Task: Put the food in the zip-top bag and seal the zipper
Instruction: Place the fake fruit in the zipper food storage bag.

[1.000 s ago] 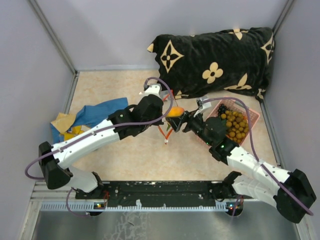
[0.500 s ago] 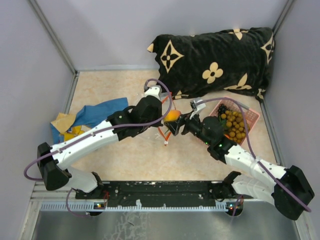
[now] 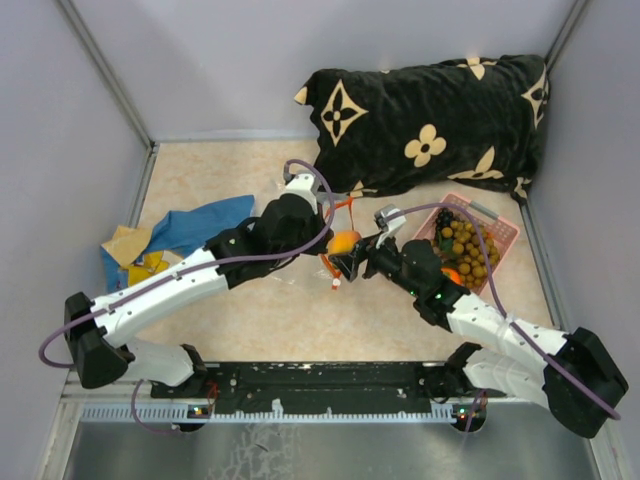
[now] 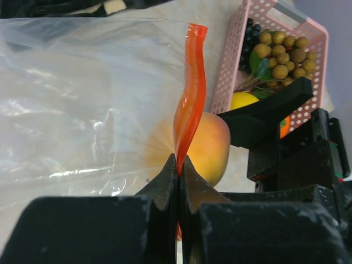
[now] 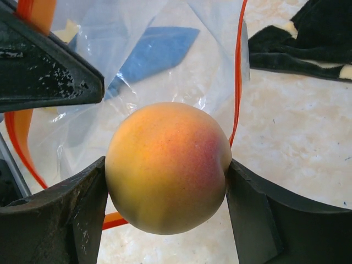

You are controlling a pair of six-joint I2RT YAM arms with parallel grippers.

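The right gripper point(image 5: 166, 181) pinches a smooth, round orange peach point(image 5: 165, 159) at the mouth of the clear bag point(image 4: 82, 110) — not yet let go inside. The left gripper point(image 4: 179, 168) is pressed together on the thin orange-red zipper point(image 4: 190, 82), holding the glossy, crinkled film up and open. Right of the bag, a pink slotted basket point(image 4: 231, 66) holds the lemon point(image 4: 242, 100), knobbly tan berries point(image 4: 286, 49) and dark grapes point(image 4: 252, 41) — so most of the loading is left, and then the sealing.

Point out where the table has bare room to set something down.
Bare: far-left table between the blue cloth and pillow; also the near patch between the two arms. Crowded: centre, where left gripper, right gripper, bag and peach meet, and by the pink basket.
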